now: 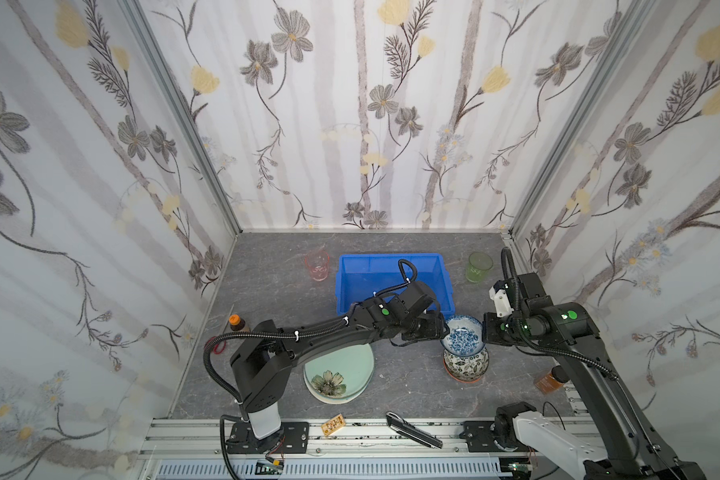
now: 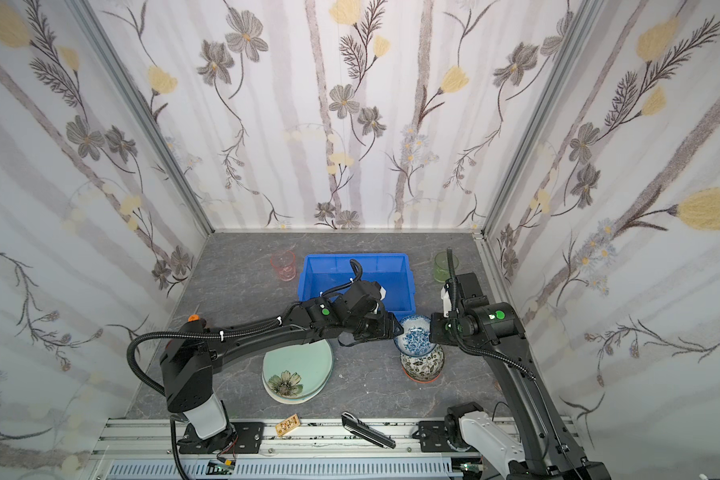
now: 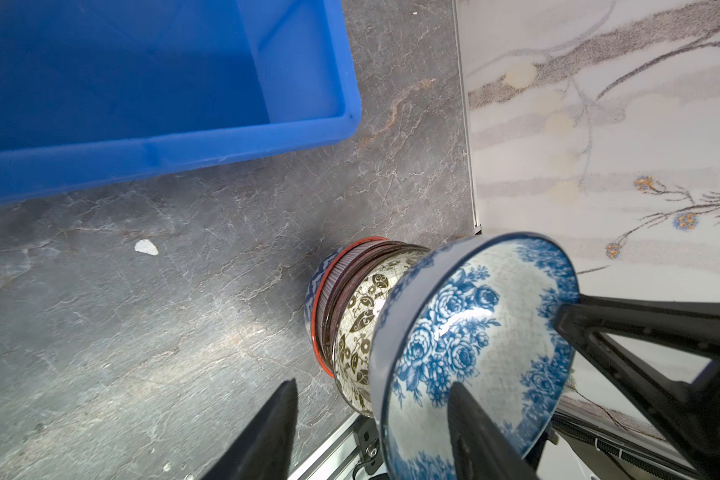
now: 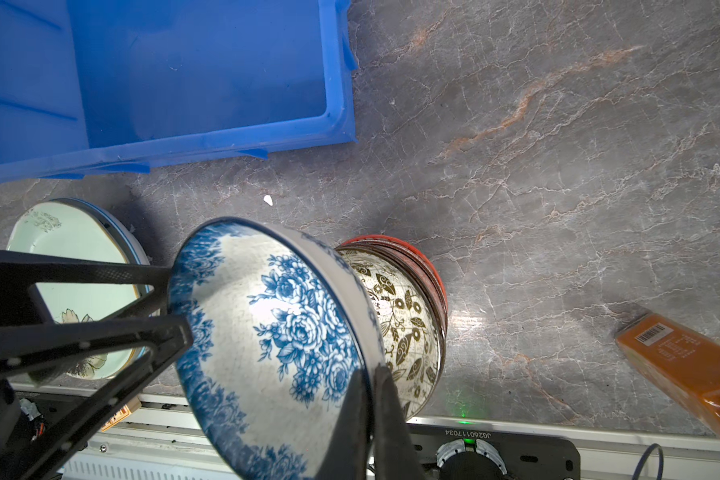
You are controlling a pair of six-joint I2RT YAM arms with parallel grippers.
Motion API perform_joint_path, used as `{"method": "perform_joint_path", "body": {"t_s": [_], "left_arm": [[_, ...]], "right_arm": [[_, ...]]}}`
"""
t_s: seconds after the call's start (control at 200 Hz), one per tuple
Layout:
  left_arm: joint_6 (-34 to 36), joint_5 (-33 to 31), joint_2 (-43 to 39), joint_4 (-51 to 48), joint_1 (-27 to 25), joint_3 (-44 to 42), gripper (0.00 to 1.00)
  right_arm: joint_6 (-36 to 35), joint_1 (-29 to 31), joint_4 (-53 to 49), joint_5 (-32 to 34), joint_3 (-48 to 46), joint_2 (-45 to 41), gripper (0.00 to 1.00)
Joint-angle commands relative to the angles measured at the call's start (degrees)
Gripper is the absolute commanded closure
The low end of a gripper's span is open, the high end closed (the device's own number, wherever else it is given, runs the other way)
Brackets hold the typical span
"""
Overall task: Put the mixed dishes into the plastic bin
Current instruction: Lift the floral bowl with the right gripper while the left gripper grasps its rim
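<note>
Blue-and-white floral ceramic bowl point(image 1: 461, 336) sat tilted above the black-and-white patterned bowl point(image 1: 464, 361), mid-right on the grey stone counter point(image 1: 412, 386). Right gripper point(image 4: 373, 386) was pinched shut on its right rim. Left gripper point(image 3: 373, 384) straddled the opposite rim, jaws part open, gripping nothing. Bright blue rectangular plastic bin point(image 1: 341, 286) lay just beyond, toward the far edge. The left arm was nearer to it, and the bin's near wall was the likely obstacle.

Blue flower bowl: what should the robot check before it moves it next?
1. Right gripper shut on the blue bowl rim: ok.
2. Left gripper gripping the other side: not ok, its jaws stand apart around the rim.
3. Bowl level: not ok, it is tilted.
4. Bowl free of the black-and-white bowl underneath: cannot tell.
5. Room in the bin: ok, nothing seen inside.
</note>
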Motion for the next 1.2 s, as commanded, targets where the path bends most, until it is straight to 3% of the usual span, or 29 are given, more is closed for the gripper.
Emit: {"method": "perform_joint_path", "body": {"t_s": [0.0,0.744,1.024,1.194], "left_arm": [[-0.32,0.29,0.61,0.53,-0.03,0.61,0.44],[0.53,-0.15,3.04,0.45,-0.03,1.91,0.79],[0.68,-0.58,3.18,0.36,0.06,1.93,1.00],[0.67,-1.09,3.12,0.31,0.06,1.84,1.00]], "right_arm": [[-0.31,0.17,3.93,-1.31,0.81,0.70,1.00],[0.31,1.44,6.24,-1.26,0.34,2.56,1.00],[0.84,1.96,7.31,-1.64,0.29,2.82,1.00],[1.30,1.97,8.15,-2.28,0.55,2.38,0.89]]}}
